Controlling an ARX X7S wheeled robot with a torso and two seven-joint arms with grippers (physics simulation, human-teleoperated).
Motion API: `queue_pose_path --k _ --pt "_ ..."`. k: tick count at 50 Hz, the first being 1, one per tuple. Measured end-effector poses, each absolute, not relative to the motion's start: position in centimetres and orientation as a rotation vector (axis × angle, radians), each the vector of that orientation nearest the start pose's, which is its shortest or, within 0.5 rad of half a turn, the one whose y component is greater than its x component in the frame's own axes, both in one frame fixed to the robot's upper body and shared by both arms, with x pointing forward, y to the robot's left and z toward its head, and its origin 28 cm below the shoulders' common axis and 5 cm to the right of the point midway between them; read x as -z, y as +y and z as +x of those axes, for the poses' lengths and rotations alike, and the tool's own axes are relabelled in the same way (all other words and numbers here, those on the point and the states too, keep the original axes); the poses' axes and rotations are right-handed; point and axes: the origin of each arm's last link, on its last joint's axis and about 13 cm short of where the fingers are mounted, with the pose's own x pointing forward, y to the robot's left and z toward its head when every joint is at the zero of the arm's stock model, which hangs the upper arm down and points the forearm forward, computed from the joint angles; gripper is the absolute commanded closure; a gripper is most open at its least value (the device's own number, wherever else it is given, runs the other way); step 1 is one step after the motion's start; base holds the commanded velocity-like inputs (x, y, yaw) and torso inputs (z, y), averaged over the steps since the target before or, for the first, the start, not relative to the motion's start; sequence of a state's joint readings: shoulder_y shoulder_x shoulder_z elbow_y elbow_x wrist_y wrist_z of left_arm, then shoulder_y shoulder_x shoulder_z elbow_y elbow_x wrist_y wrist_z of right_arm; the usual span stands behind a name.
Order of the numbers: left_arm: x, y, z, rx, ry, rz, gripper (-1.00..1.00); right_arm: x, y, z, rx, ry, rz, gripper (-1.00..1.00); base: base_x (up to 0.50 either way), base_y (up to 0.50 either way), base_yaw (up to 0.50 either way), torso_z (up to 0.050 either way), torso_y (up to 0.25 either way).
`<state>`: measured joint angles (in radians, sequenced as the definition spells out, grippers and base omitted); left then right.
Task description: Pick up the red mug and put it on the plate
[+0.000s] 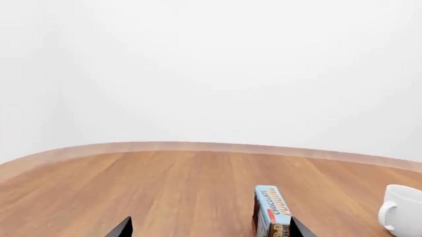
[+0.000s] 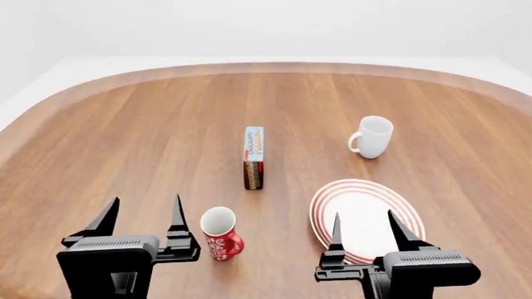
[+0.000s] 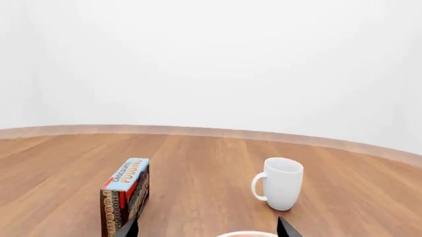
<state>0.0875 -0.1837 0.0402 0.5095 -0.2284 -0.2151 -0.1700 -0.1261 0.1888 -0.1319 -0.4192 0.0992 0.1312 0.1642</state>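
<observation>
My left gripper (image 2: pixel 143 215) hung low over the wooden table (image 2: pixel 124 143), its two fingers spread apart and holding nothing. The red mug (image 2: pixel 220 233) stood upright just to the right of this gripper, not touching it. Its long axis was vertical, the white opening faced up, and the red handle pointed to the right and a little toward me. Further ahead, between my two grippers, a chocolate pudding box (image 2: pixel 253 157) stood on its narrow side, with its long side running away from me. The plate (image 2: pixel 365 218) lay flat under and just ahead of my right gripper (image 2: pixel 363 230), whose fingers were also open and empty. A white mug (image 2: pixel 372 137) stood upright well ahead of that gripper, handle to the left.
</observation>
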Motion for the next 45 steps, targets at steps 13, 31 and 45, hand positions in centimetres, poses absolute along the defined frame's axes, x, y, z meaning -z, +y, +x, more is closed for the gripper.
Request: queue_pose_path --k 13,31,45 --pt "-10.9 23.8 19.0 -0.111 -0.219 -0.110 -1.00 -7.4 -10.3 18.9 -0.271 -0.055 0.005 -1.00 0.00 0.00 0.00 0.000 0.000" --pt "-12.6 24.7 18.8 -0.165 -0.263 -0.151 -1.00 -9.0 -9.5 20.3 -0.558 0.088 0.039 -1.00 0.00 0.00 0.00 0.000 0.000" --pt "-12.9 24.8 18.6 -0.174 -0.274 -0.160 -1.00 -9.6 -8.9 20.7 -0.681 0.157 0.036 -1.00 0.00 0.00 0.00 0.000 0.000"
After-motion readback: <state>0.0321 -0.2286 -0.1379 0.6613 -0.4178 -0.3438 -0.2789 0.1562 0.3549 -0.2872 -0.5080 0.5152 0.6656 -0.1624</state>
